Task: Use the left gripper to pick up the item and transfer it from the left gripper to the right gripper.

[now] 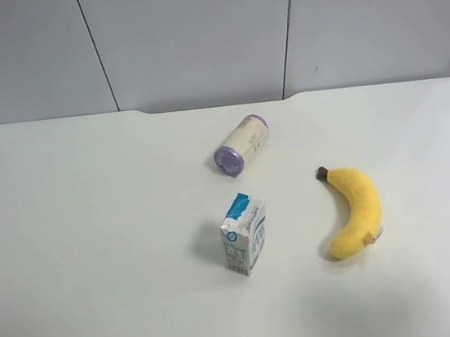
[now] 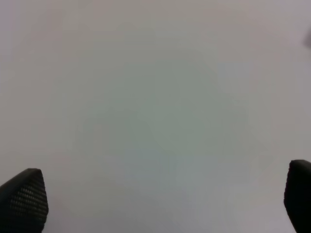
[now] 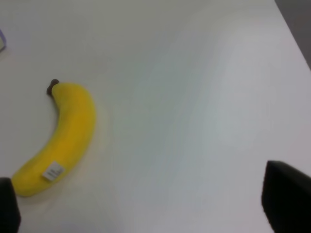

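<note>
Exterior high view showed the white table with three things on it and neither arm in sight. The plush banana lay flat toward that view's right, brown stem tip pointing to the far side, small tag at its near, fat end. A blue-white milk carton stood upright near the middle, well apart from the banana, and a cream cylinder with purple ends lay on its side beyond the carton.

From the right wrist view, the right gripper had its two dark fingers spread wide — one tip at each lower corner of the picture, with bare table between them. The banana lay ahead of the pincer and off toward one finger, its tagged end just beside that fingertip but not touching it, its stem end farther out. Nothing was held.

From the left wrist view, the left gripper was likewise spread wide — textured black fingertips at the two lower corners, and only plain white table ahead of and between them. The banana was not in that pincer's sight at all.
</note>
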Controlling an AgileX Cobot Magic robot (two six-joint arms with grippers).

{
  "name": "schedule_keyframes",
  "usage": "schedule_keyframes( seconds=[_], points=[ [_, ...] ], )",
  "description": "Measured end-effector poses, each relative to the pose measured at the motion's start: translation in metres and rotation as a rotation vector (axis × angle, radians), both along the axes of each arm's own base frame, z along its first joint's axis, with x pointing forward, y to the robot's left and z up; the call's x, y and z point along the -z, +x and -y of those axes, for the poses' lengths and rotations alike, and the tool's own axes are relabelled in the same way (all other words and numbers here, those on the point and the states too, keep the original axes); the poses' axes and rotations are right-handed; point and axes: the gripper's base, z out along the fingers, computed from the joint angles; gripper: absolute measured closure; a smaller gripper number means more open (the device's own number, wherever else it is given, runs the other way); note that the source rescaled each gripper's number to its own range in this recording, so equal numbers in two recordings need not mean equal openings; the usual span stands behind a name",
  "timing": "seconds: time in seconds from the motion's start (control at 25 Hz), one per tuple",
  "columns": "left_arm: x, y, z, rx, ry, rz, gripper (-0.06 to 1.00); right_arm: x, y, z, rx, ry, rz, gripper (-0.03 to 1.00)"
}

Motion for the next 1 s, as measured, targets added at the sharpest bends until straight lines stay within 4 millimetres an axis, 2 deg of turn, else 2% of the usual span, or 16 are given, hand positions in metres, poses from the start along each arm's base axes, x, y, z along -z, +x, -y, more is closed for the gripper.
schedule_keyframes(
  seconds=[0.56, 1.0],
  points=[
    [0.0, 0.0, 0.0, 0.0, 0.0, 0.0, -0.05, -0.0003, 0.0016, 0.0009, 0.007, -0.002, 0.017, -0.03],
    [0.0, 0.0, 0.0, 0.0, 0.0, 0.0, -0.05, -0.0004, 0.0012, 0.0014, -0.073, -0.002, 0.018, -0.03]
  ],
)
